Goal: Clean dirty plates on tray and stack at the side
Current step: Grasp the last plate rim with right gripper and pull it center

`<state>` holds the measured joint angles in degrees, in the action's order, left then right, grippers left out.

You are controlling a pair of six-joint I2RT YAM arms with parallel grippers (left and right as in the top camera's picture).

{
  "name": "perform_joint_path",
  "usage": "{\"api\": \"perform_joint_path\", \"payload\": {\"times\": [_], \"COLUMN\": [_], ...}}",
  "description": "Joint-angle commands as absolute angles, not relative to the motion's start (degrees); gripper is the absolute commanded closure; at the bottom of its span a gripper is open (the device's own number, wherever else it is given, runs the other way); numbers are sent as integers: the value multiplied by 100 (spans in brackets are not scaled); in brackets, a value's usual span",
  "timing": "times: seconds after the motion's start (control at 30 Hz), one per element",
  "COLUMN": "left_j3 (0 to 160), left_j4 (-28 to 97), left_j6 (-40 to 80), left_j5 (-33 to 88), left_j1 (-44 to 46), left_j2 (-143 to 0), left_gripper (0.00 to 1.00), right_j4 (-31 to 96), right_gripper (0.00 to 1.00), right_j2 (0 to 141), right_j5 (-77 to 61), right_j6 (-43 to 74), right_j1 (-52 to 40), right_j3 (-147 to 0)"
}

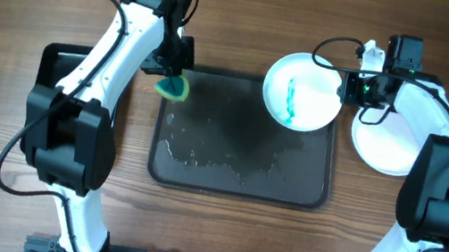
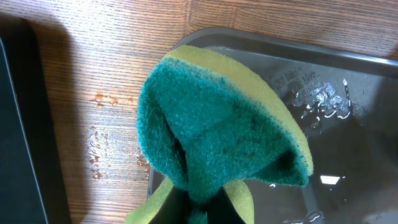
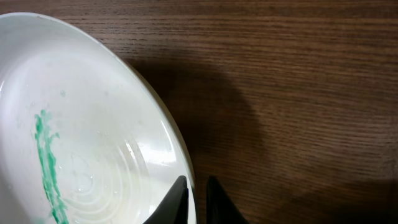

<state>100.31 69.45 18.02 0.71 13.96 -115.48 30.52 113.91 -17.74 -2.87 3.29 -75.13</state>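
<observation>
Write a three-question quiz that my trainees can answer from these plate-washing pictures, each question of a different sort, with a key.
1. True or false: the left gripper holds a green-and-yellow sponge.
2. Multiple choice: the green streak lies on (A) the plate that the right gripper pinches at its rim, (B) the sponge, (C) the table.
3. Fill in: water droplets glisten on the dark ____.

Key: 1 true; 2 A; 3 tray.

tray [image 1: 199, 172] middle open, sponge [image 1: 172, 89], plate [image 1: 307, 89] over far corners
</observation>
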Motion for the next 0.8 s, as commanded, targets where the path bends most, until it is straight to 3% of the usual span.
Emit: {"api": "perform_joint_path", "payload": {"times": [0.0, 0.17, 0.37, 0.57, 0.77], "left_j3": [10121, 10121, 10121, 10097, 9295], "left_j4": [6936, 6934, 6897, 6829, 6228], "left_j6": [1693, 1695, 1737, 2016, 1918], "left_j5": [16, 16, 16, 62, 711], "left_j1": [1365, 1365, 1365, 1476, 1997], "left_j2": [-11358, -11358, -11358, -11358, -11358], "left_gripper": [96, 96, 96, 96, 96], "right_j4": [3028, 3736, 4764, 4436, 3719], "right_gripper": [96, 96, 96, 96, 96], "right_j2": [11487, 11198, 10897, 10995, 11124], "right_j5": [-1758, -2515, -2506, -1538, -1977], "right_j6": [-292, 73, 1868, 3170, 2735], "right_j1": [333, 259, -991, -2176, -2250], "right_j3": [-7454, -7472, -7443, -7135, -6790]}}
